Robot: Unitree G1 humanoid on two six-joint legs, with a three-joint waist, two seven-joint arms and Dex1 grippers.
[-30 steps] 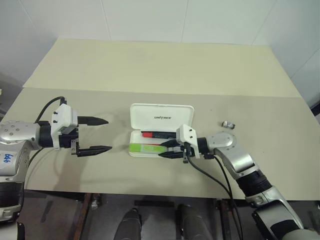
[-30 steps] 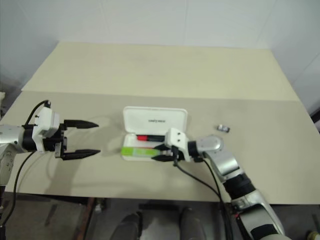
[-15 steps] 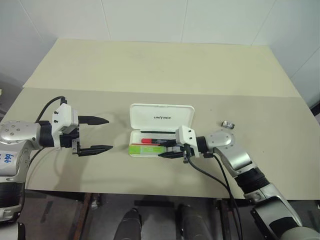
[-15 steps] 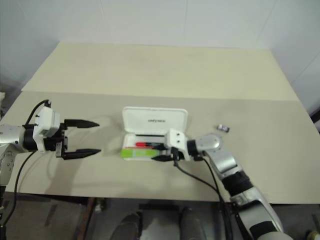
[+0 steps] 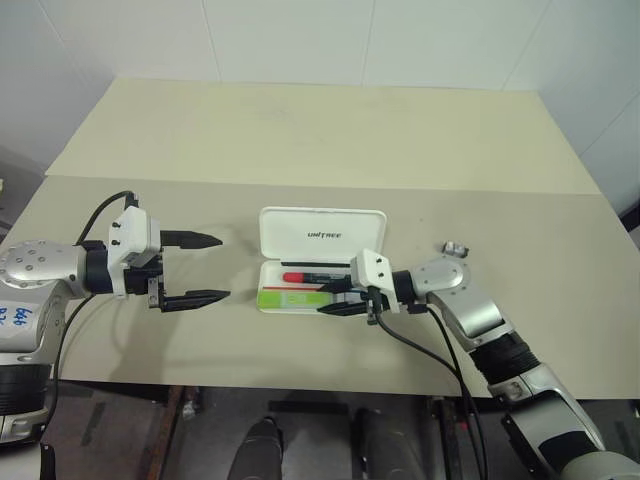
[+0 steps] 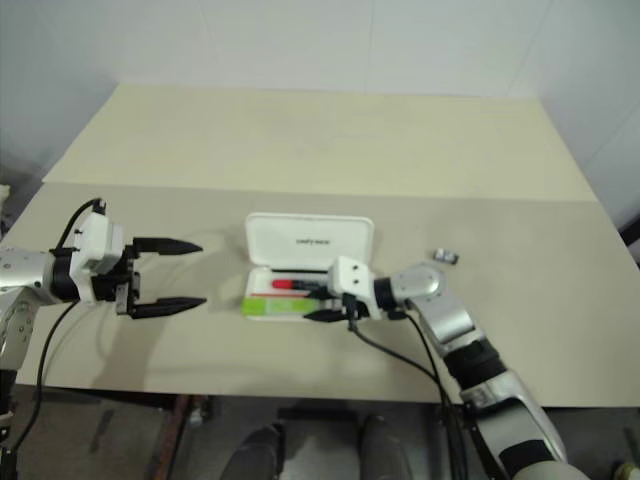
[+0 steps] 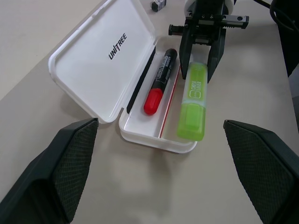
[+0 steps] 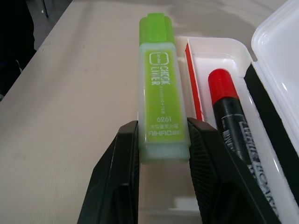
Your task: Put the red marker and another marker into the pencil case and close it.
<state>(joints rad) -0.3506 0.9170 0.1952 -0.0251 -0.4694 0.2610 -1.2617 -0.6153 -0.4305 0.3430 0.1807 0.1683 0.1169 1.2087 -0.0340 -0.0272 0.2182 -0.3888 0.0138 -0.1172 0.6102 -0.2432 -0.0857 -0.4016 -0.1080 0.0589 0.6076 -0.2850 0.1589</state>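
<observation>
small silver-black object [image 5: 457,246] unidentifiable

Beige table [image 5: 330,140], matte top, seam line running side to side across its middle. Far half slightly yellower than near half. White tiled wall [image 5: 300,40] behind the table, tiles large, grout lines thin. Small silver-black object [image 5: 456,247] on the table's right part, lying flat, well apart from everything else; same object at the table's far side in left wrist view [image 7: 158,4], too small to identify. Dark floor [image 5: 320,440] below the table's near edge, with dark metal table-frame bars [image 5: 175,415] visible under the edge. Grey surface past the table's left side, unclear what it is.
</observation>
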